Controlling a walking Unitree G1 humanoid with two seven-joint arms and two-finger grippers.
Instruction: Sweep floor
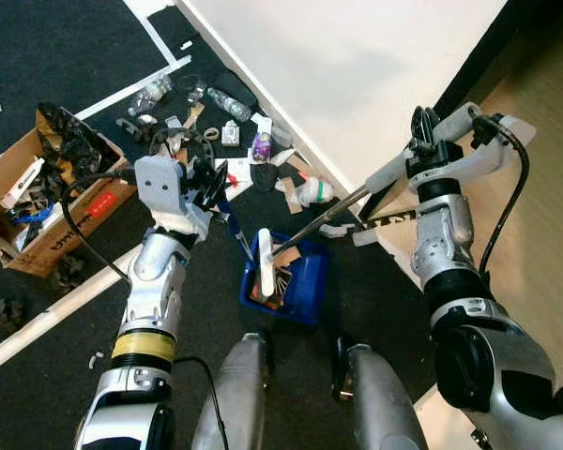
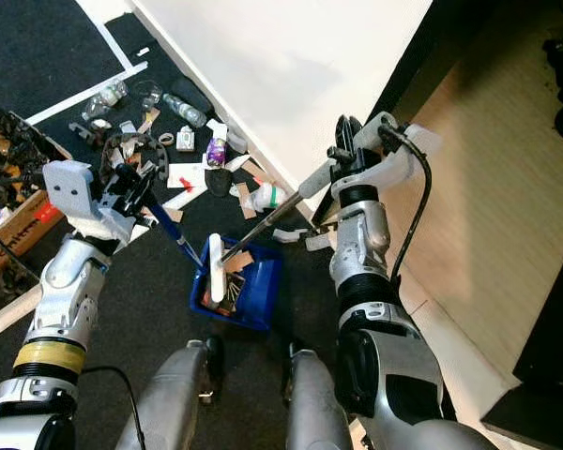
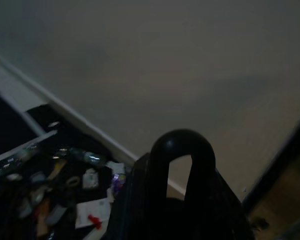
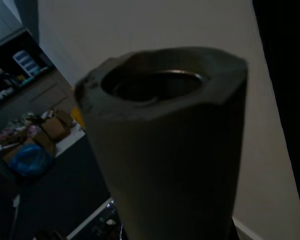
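Arms raised: right end effector (image 1: 422, 141) grips broom handle (image 1: 357, 195).

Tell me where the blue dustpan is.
The blue dustpan sits on the dark floor just ahead of the robot's legs, centre of the eye views, below the litter pile.

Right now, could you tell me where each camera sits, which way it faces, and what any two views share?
Left eye view: on the head, looking down at the blue dustpan and the litter pile; both arms and legs show.
Right eye view: same head, same scene; the right gripper holds the broom handle.
Left wrist view: along the left gripper, toward the white wall and litter.
Right wrist view: looks at the grey handle end.
Shared: both eye views show the dustpan.
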